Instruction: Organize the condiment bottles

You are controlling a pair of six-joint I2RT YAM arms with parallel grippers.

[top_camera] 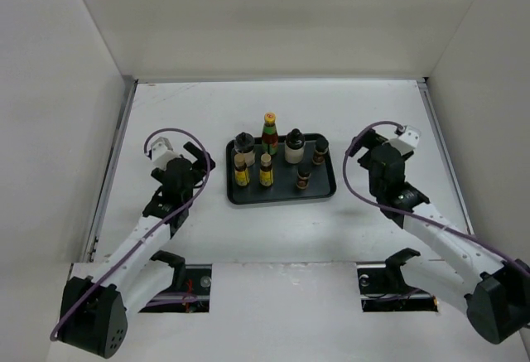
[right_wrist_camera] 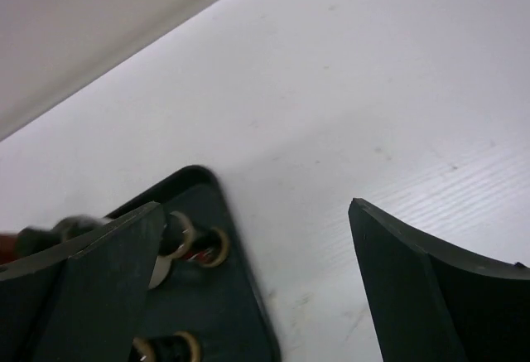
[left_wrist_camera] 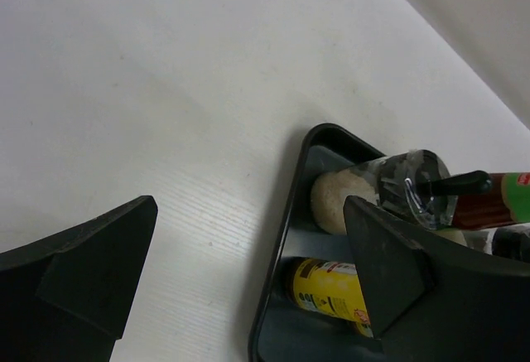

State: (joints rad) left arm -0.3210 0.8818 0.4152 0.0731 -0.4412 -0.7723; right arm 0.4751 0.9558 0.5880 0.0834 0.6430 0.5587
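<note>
Pretty much wrapped up, by the look of it. Every one of the condiment bottles (top_camera: 266, 167) that could be seen was stood upright inside the dark tray (top_camera: 281, 196), with the tallest bottle (top_camera: 269, 132) at the back. The tray was flanked: just right of the left gripper (left_wrist_camera: 248, 209), just left of the right gripper (right_wrist_camera: 255, 206). Both pairs of jaws were spread wide and nothing was held. No loose bottle was spotted on the table (top_camera: 182, 105), so little seemed left, maybe some row-neatening.
</note>
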